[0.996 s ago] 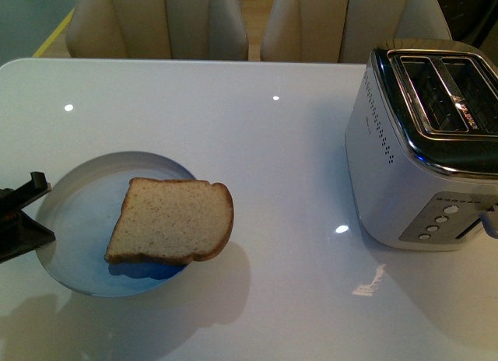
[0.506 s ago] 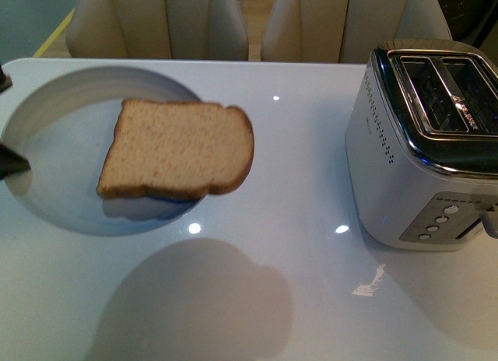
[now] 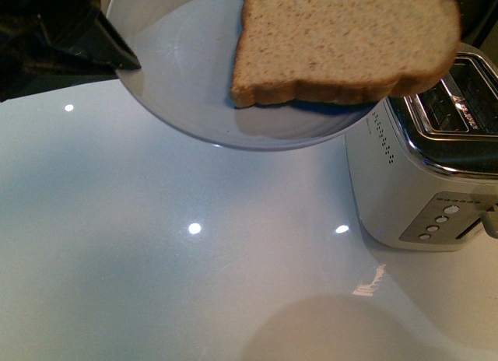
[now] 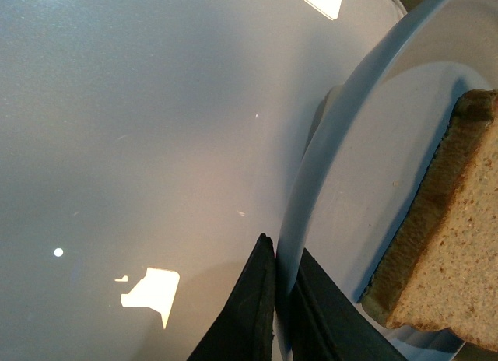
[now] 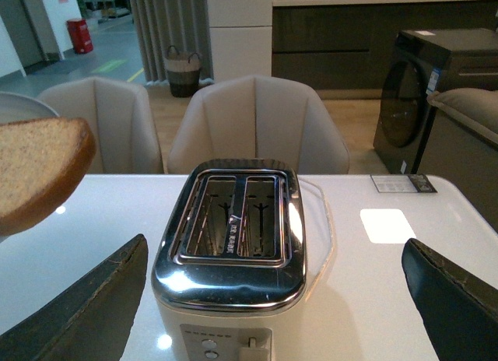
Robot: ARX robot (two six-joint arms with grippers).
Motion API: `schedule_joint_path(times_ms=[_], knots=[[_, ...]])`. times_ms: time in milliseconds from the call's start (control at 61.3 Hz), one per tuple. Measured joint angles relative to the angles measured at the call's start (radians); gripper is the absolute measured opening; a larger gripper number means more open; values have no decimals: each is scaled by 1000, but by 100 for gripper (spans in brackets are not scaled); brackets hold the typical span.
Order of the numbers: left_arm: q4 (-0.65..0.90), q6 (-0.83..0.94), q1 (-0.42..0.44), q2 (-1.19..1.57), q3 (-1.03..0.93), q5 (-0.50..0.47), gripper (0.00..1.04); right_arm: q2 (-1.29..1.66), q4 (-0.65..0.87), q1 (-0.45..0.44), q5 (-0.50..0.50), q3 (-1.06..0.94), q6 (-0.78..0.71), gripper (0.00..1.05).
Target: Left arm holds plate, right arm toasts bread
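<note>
My left gripper (image 3: 128, 61) is shut on the rim of the pale blue-grey plate (image 3: 187, 73) and holds it high above the table, close to the front camera. The bread (image 3: 342, 42) lies on the plate, its end overhanging the rim toward the toaster (image 3: 424, 143). In the left wrist view the gripper (image 4: 284, 275) pinches the plate (image 4: 342, 174) edge, with the bread (image 4: 459, 252) beside it. My right gripper (image 5: 272, 299) is open and empty; its fingers (image 5: 78, 306) frame the toaster (image 5: 233, 252), and the bread (image 5: 35, 170) shows to one side.
The toaster has two empty slots (image 5: 233, 217), and a lever and buttons on its front (image 3: 443, 217). It stands on the white glossy table (image 3: 194, 283). Beige chairs (image 5: 257, 120) stand behind the table.
My left gripper has lifted the plate with the bread up off the table and moved it right, toward the toaster. The toaster has not moved.
</note>
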Motion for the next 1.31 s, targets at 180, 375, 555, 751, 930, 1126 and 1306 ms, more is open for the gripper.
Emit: schedule_joint_path(times_ms=[180, 375, 555, 751, 930, 1126, 1306], knots=[[-19, -34, -53, -18, 18, 3, 3, 0, 0, 0, 0, 0, 0, 96], [-21, -43, -60, -22, 19, 2, 3, 0, 0, 0, 0, 0, 0, 96], [-21, -45, -60, -22, 19, 2, 3, 0, 0, 0, 0, 0, 0, 96], [-21, -46, -60, -22, 19, 2, 3, 0, 0, 0, 0, 0, 0, 96], [-21, -48, -60, -22, 19, 1, 3, 151, -242, -51, -166, 89, -28, 96], [-23, -49, -62, -24, 19, 1, 3, 250, -238, -55, -175, 98, -30, 96], [-23, -51, -62, -25, 19, 6, 3, 391, -58, -103, -190, 107, 17, 96]])
